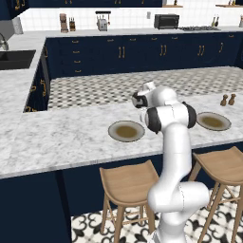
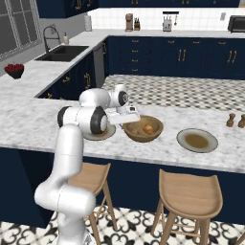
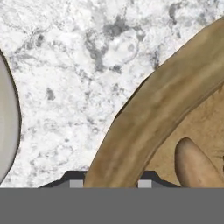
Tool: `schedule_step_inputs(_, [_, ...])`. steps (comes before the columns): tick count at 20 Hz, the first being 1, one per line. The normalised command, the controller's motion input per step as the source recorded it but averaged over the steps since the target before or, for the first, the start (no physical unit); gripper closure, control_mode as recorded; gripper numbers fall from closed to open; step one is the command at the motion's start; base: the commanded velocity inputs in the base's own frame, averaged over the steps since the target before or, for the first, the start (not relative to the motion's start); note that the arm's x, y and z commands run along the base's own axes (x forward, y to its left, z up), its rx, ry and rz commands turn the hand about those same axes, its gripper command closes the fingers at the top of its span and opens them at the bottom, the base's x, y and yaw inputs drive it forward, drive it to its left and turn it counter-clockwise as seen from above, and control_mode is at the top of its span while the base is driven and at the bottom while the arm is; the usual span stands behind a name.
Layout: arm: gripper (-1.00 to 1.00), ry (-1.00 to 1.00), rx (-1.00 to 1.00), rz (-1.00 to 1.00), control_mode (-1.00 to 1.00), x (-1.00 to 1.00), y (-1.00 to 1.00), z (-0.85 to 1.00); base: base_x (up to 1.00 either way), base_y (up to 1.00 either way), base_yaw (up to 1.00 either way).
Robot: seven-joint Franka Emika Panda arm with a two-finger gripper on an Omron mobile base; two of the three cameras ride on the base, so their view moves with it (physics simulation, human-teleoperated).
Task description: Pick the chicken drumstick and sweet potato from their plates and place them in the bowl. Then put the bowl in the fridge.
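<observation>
Bowl (image 2: 142, 128) near front edge of counter (image 2: 38, 119), drumstick (image 2: 148, 128) and potato (image 3: 197, 165) inside, rigid thick wooden rim straddled by gripper (image 3: 111, 183), fingers apparently closed on it; probably weighty, likely to tilt, so best lifted slowly.

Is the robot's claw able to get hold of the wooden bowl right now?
Probably yes. In the hand view the bowl's thick rim runs right between the two fingertips of the claw, nothing blocks it, and they seem already closed on it.
</observation>
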Motion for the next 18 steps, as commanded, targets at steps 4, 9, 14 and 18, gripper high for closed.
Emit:
schedule_step_inputs(4, [1.00,-0.03,0.00,0.02,-1.00,-0.23,0.07,0.20,0.00,0.00,0.00])
schedule_step_inputs(9, [1.00,-0.13,-0.01,0.19,-1.00,-0.91,0.14,0.98,0.00,0.00,0.00])
schedule_step_inputs(14, [1.00,0.00,-0.04,0.33,-1.00,-1.00,0.41,0.88,0.00,0.00,0.00])
schedule_step_inputs(18, [1.00,0.00,0.00,0.53,-1.00,-0.93,0.51,0.64,0.00,0.00,0.00])
